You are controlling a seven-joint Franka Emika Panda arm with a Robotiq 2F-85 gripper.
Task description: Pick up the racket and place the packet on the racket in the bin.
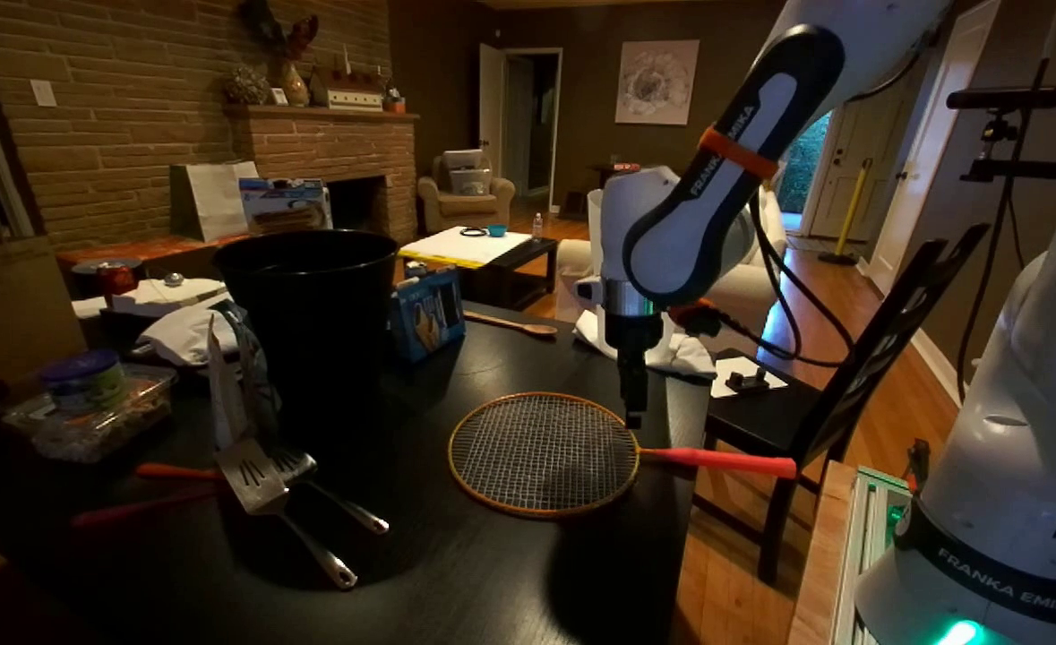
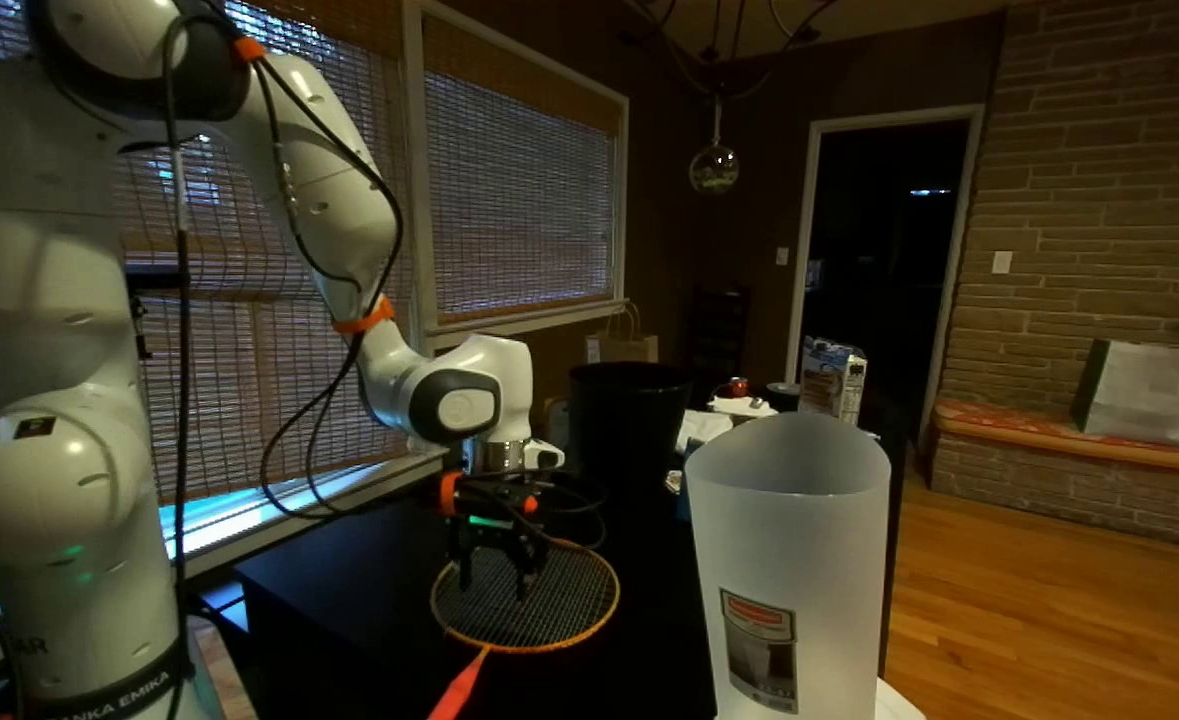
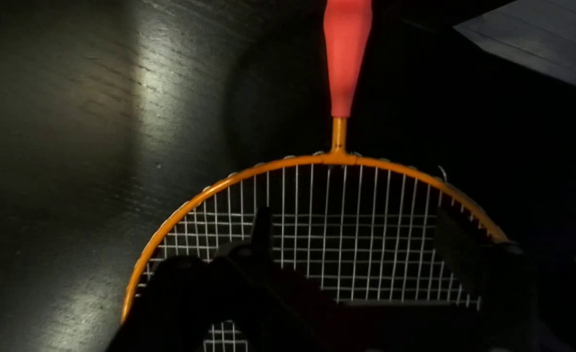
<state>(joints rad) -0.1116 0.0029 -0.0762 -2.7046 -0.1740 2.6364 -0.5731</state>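
The racket lies flat on the dark table, with its round strung head [image 1: 536, 457] on the wood and its red handle [image 1: 734, 461] reaching past the table edge. It also shows in the other exterior picture [image 2: 574, 600] and in the wrist view, handle upward [image 3: 347, 54]. My gripper [image 2: 494, 585] is open and empty, pointing down over the head near the handle end. In the wrist view its dark fingers [image 3: 352, 215] stand apart over the strings; contact cannot be told. The black bin [image 1: 313, 313] stands beyond the racket, also in an exterior view [image 2: 629, 430]. The packet shows in an exterior view.
Metal spatulas [image 1: 254, 479] lie near the bin. A blue box [image 1: 429, 313] stands beside the bin, with a wooden spoon [image 1: 519, 326] behind. A tall white tapered container [image 2: 789, 570] stands near the racket. A chair [image 1: 787, 412] is by the table edge.
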